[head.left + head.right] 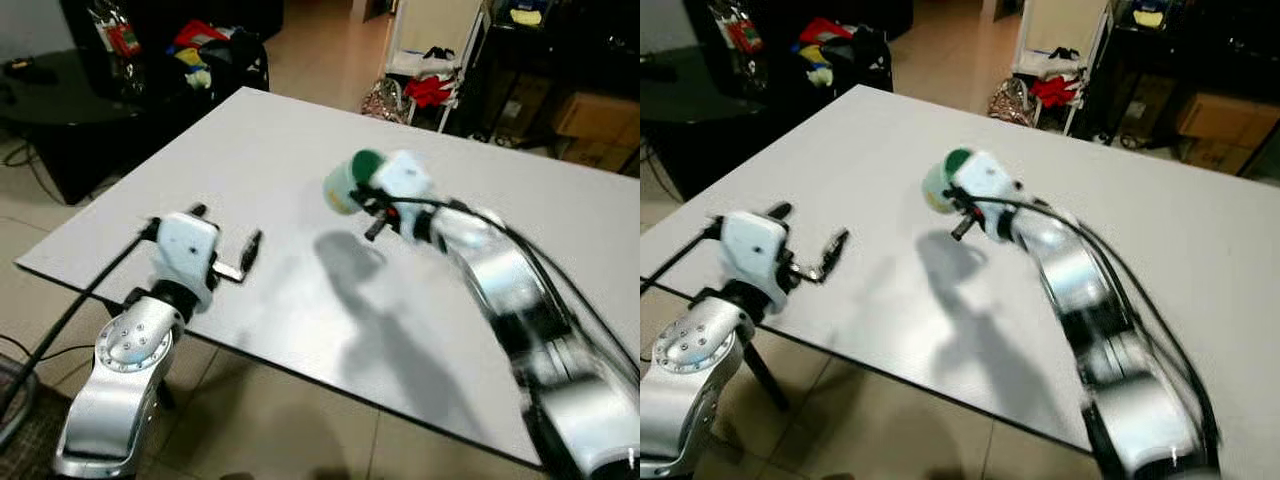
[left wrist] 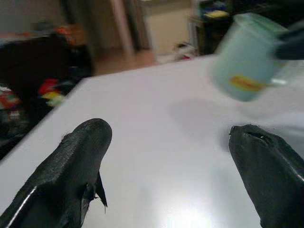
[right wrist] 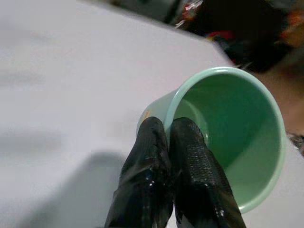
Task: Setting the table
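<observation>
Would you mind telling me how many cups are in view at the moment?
1. The green cup is held above the white table, its wall pinched between the jaws of the right gripper, one inside and one outside the rim. I see no other cups.

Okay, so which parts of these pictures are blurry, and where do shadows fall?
Eye views: the right arm is motion-smeared, and the cup casts a soft shadow on the table. Left wrist view: the cup is blurred. Right wrist view: the right gripper is sharp and the background soft.
</observation>
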You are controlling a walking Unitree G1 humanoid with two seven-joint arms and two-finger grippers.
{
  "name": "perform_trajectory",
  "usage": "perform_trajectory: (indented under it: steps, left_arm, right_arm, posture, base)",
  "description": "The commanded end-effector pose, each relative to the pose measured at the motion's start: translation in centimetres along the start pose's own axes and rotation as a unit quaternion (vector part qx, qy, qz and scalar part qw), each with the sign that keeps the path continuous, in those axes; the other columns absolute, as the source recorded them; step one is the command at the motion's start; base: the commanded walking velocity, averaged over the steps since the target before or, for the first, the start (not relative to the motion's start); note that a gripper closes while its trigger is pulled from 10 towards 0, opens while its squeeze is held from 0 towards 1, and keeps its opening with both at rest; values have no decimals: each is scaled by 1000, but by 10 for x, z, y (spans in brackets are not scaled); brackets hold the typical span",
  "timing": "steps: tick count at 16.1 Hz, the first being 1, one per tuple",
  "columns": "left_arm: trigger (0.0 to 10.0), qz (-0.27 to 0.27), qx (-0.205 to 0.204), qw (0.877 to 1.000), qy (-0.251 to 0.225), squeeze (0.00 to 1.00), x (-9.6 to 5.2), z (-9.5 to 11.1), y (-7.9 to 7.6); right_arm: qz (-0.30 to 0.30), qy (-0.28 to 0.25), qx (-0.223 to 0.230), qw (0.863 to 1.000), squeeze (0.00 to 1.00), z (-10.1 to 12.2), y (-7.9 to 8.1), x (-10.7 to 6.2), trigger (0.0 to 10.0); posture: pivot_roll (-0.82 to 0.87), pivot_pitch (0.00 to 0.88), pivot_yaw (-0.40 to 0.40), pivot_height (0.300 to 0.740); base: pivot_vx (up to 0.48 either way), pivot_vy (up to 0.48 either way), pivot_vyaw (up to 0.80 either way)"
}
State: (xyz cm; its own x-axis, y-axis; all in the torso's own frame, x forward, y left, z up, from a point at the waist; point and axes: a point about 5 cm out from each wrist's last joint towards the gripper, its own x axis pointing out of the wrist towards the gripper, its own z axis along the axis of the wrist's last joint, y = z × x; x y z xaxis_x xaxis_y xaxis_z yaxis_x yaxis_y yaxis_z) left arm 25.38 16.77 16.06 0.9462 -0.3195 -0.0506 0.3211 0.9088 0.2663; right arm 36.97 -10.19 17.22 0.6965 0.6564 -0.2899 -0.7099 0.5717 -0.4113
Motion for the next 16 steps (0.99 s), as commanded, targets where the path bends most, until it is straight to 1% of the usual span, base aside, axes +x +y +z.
perform_trajectory:
  steps: [1, 2, 4, 5, 7, 8, 10, 11, 13, 15, 16]
  left_arm:
    - [10000, -30, 3, 1000, -1, 0, -1, 3, -6]
    - [10000, -51, 29, 998, 10, 0, -4, 1, -8]
    - [10000, -63, 33, 997, 18, 0, -7, -2, -9]
    - [10000, -101, 36, 994, 35, 0, -14, -4, -13]
    - [10000, -132, 43, 989, 49, 0, -18, -6, -17]
    - [10000, -148, 48, 986, 59, 0, -20, -8, -20]
    - [10000, -155, 48, 985, 61, 0, -22, -8, -22]
    - [10000, -160, 47, 984, 65, 0, -25, -8, -23]
    - [10000, -168, 41, 982, 70, 0, -27, -9, -26]
    - [10000, -177, 36, 981, 70, 0, -27, -8, -30]
    - [10000, -180, 33, 981, 70, 0, -27, -8, -32]
  right_arm:
    - [22, 11, -30, 999, 0, 1, -3, 3, 10000]
    - [38, 28, -55, 997, 0, 4, -8, 12, 10000]
    - [44, 37, -65, 996, 0, 5, -10, 16, 10000]
    - [60, 58, -80, 993, 0, 5, -12, 20, 10000]
    - [84, 79, -93, 989, 0, 4, -10, 22, 10000]
    - [98, 96, -112, 984, 0, 4, -10, 23, 10000]
    - [98, 110, -128, 981, 0, 7, -11, 25, 10000]
    - [96, 112, -125, 981, 0, 9, -11, 27, 10000]
    - [99, 123, -138, 978, 0, 9, -10, 28, 10000]
    - [109, 123, -127, 978, 0, 10, -7, 29, 10000]
    - [110, 125, -129, 978, 75, 10, -7, 29, 10000]
  posture:
    - [106, 0, -35, 740]
    - [115, 0, -39, 740]
    - [116, 0, -40, 740]
    - [128, 0, -51, 740]
    - [136, 0, -56, 740]
    - [144, 0, -57, 740]
    - [150, 0, -58, 740]
    - [155, 0, -62, 740]
    - [159, 0, -68, 740]
    - [161, 0, -74, 740]
    - [164, 0, -75, 740]
  base:
    - [0, 0, 0]
    - [0, 0, 0]
    - [0, 0, 0]
    - [0, 0, 0]
    - [0, 0, 0]
    - [0, 0, 0]
    - [0, 0, 0]
    - [0, 0, 0]
    - [0, 0, 0]
    - [0, 0, 0]
    - [0, 0, 0]
